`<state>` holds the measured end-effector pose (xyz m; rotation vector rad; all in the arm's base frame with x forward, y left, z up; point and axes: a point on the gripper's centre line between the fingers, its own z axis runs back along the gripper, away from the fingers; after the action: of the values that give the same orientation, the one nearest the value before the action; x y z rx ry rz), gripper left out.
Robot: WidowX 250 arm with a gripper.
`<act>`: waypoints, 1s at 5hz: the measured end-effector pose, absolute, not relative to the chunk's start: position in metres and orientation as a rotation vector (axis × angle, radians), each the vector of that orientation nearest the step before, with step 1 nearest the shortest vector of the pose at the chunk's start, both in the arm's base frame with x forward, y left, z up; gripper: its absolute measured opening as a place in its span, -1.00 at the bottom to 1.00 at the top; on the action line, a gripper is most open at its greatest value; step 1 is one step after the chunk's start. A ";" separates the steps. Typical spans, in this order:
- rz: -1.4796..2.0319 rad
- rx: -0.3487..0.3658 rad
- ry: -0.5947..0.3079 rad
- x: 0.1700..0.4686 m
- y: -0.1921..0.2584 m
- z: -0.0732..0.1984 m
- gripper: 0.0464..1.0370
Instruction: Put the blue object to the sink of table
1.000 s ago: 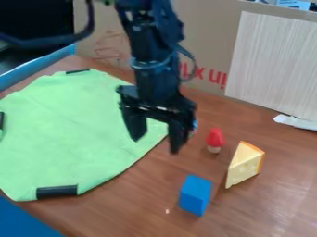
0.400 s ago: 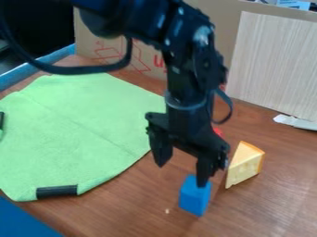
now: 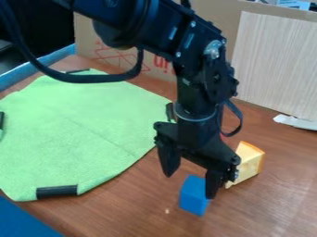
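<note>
At the far left, a blue strip (image 3: pixel 37 67) ran along the edge of the bench (image 3: pixel 266 208), and a blue surface (image 3: pixel 22 222) filled the near left corner. A green cloth (image 3: pixel 74 134) lay spread across the left side of the bench, with one black piece (image 3: pixel 57 192) on its near edge and another black piece (image 3: pixel 79 71) at its far edge. Behind it stood cardboard (image 3: pixel 84 34) with red markings.

The arm (image 3: pixel 210 69) slanted in from the top edge. Its hand (image 3: pixel 189 187) hung just right of the cloth, open, its two fingers well apart. Below it, the blue block (image 3: pixel 193 196) sat on the bench, near and right of the cloth; the right-hand finger overlapped the block's side in the view, and whether they touched could not be told.

A bit of red (image 3: pixel 223 138) peeped out behind the hand. The yellow cheese wedge (image 3: pixel 250 159) stood right of it, partly covered. Farther back, a pale board (image 3: pixel 278 60) leaned upright, a white piece (image 3: pixel 296 121) at its foot.
</note>
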<state>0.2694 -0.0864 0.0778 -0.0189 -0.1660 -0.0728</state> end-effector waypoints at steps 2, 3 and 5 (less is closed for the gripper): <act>-0.046 -0.009 -0.130 0.271 -0.088 0.058 0.93; -0.042 0.010 -0.113 0.271 -0.089 0.048 0.83; 0.034 -0.069 -0.093 0.275 -0.068 0.058 0.10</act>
<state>0.2750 -0.0678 0.0576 -0.0687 -0.0933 0.0337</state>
